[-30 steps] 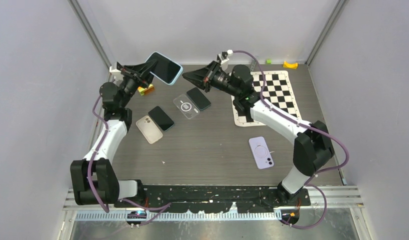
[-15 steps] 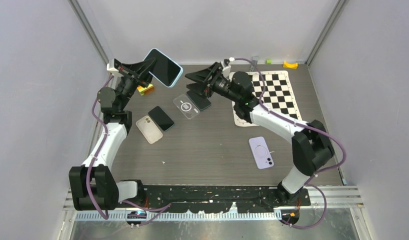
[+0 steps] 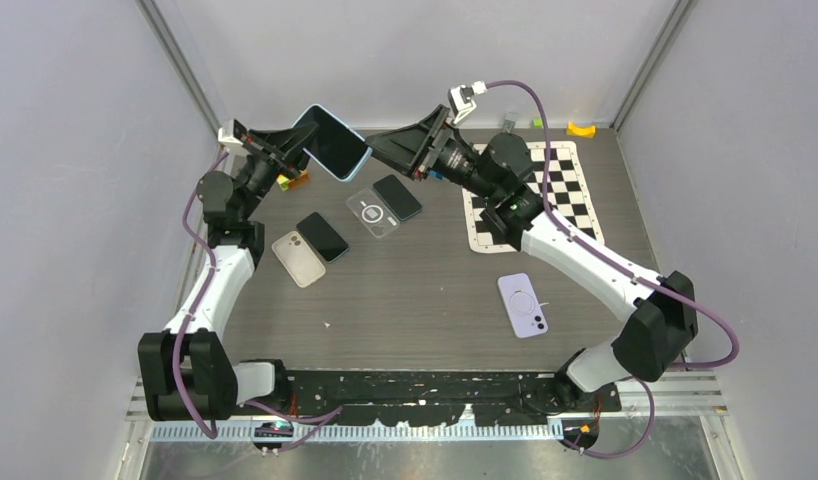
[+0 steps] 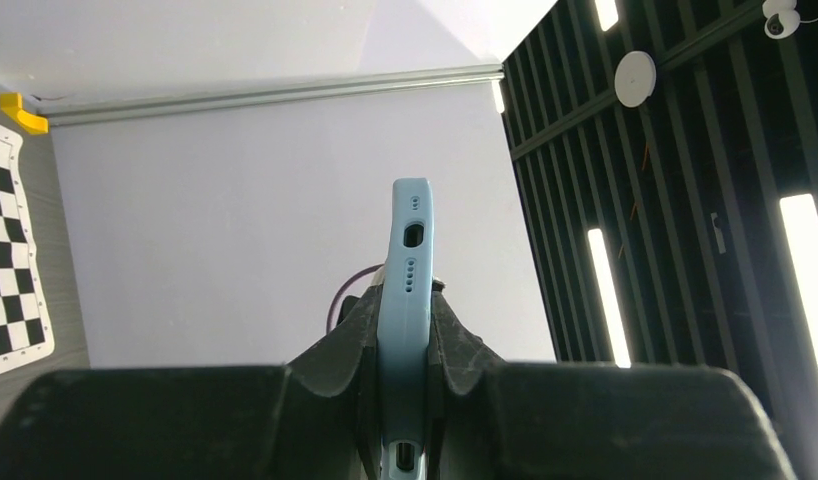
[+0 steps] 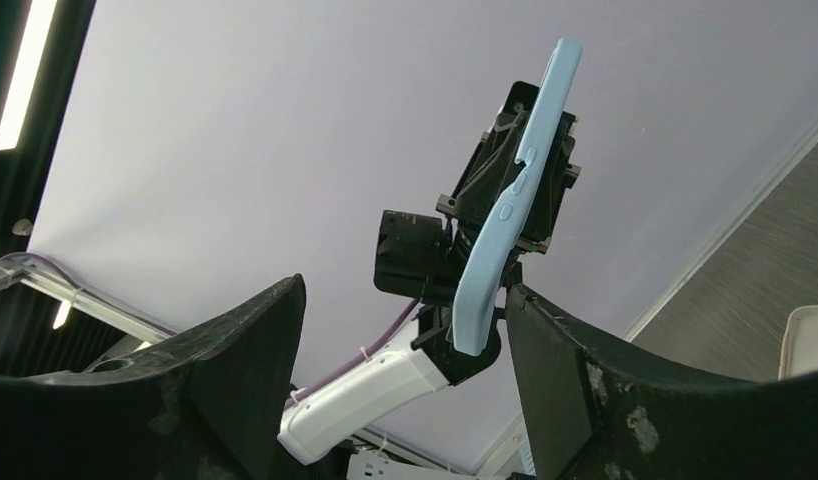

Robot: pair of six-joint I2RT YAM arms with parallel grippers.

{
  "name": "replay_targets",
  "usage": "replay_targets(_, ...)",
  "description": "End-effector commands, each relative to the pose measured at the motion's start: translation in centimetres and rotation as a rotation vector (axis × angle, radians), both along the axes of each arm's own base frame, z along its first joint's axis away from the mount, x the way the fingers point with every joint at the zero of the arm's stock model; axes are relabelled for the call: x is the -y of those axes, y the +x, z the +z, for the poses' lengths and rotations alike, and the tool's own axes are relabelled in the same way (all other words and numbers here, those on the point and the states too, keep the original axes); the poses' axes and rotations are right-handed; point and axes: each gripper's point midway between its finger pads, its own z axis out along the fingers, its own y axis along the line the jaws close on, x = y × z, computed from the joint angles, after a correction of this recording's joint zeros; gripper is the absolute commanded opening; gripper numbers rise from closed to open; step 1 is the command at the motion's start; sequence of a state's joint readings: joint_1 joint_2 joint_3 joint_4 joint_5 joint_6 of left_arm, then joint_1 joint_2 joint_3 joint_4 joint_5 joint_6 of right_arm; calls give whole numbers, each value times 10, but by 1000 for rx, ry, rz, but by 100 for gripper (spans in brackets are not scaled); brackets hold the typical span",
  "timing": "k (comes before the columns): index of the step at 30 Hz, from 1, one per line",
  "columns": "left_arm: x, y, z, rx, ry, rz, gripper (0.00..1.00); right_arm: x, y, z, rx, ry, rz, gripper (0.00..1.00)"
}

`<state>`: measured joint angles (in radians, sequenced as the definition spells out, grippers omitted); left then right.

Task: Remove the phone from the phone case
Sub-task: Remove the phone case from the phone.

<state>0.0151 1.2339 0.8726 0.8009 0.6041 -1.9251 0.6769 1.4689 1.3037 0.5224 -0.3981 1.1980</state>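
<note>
A phone (image 3: 328, 140) with a dark screen sits inside a light-blue phone case (image 3: 362, 158), held up in the air at the back left. My left gripper (image 3: 303, 145) is shut on it. In the left wrist view the case's bottom edge (image 4: 408, 250), with its port and speaker holes, stands pinched between both fingers. My right gripper (image 3: 372, 146) hovers just right of the phone, open and empty. In the right wrist view the case (image 5: 513, 200) is seen edge-on, its lower end near my right-hand finger (image 5: 585, 370), apart from my right gripper (image 5: 405, 305).
On the table lie a clear case (image 3: 372, 213), a black phone (image 3: 397, 197), another black phone (image 3: 322, 236), a beige case (image 3: 298, 258) and a purple case (image 3: 522, 304). A chessboard mat (image 3: 550, 195) is at the back right, and a yellow-orange block (image 3: 293, 179) under my left arm.
My right gripper has opened from shut, and its arm has lifted and swung towards the held phone. The left gripper has kept its grip, tilting the phone slightly.
</note>
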Motion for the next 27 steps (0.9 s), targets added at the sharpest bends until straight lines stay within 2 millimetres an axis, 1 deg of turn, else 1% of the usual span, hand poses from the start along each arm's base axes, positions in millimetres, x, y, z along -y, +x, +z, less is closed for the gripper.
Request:
replay_targets(1, 1, -19, 33, 127, 10, 0, 0, -7, 4, 6, 20, -30, -6, 75)
replay_targets(2, 2, -20, 33, 127, 9, -2, 0, -10, 5, 4, 6, -25, 3, 69)
replay_targets(3, 2, -20, 34, 128, 9, -1, 0, -11, 6, 4, -1, -25, 9, 66)
replay_targets(5, 2, -21, 34, 129, 7, -3, 0, -17, 10, -2, -31, -30, 23, 54)
replay_targets(6, 2, -21, 35, 128, 5, -3, 0, -17, 11, -4, -44, -30, 26, 51)
replay_targets(7, 2, -21, 35, 128, 3, -4, 0, -18, 12, -6, -53, -33, 27, 46)
replay_targets(11, 0, -22, 42, 133, -27, -6, 0, -21, 20, -20, -142, -34, 23, 30)
replay_targets(12, -1, -23, 46, 138, -42, -6, 0, -23, 21, -24, -162, -31, 25, 28)
replay_targets(13, -2, -23, 49, 143, -58, -5, 0, -25, 24, -30, -196, -25, 33, 22)
replay_targets(14, -4, -24, 53, 148, -75, -6, 0, -26, 26, -35, -222, -25, 36, 20)
replay_targets(15, -5, -24, 56, 150, -92, -5, 0, -30, 29, -43, -269, -17, 48, 14)
replay_targets(16, -7, -24, 58, 152, -111, -4, 0, -31, 30, -47, -290, -11, 56, 11)
replay_targets(17, -9, -25, 61, 159, -131, -3, 0, -34, 33, -55, -338, 8, 74, 7)
replay_targets(18, -11, -25, 64, 161, -155, 0, 0, -37, 36, -61, -365, 19, 84, 5)
replay_targets(19, -9, -27, 66, 162, -179, -11, 0, -37, 36, -60, -398, 65, 108, 2)
replay_targets(20, -6, -28, 68, 160, -204, -23, 0, -41, 39, -67, -425, 79, 118, 1)
replay_targets(21, -7, -28, 70, 157, -228, -21, 0, -40, 38, -64, -451, 128, 146, 1)
replay_targets(22, -8, -27, 70, 151, -245, -22, 0, -43, 42, -70, -478, 144, 157, 1)
replay_targets(23, -8, -26, 70, 149, -261, -22, 0, -42, 42, -67, -501, 192, 182, 1)
replay_targets(24, -9, -26, 69, 149, -271, -20, 0, -45, 47, -74, -525, 208, 187, 1)
replay_targets(25, -8, -25, 67, 144, -277, -20, 0, -42, 46, -66, -528, 259, 210, 1)
replay_targets(27, -7, -24, 63, 131, -287, -22, 0, -41, 50, -70, -563, 312, 226, 1)
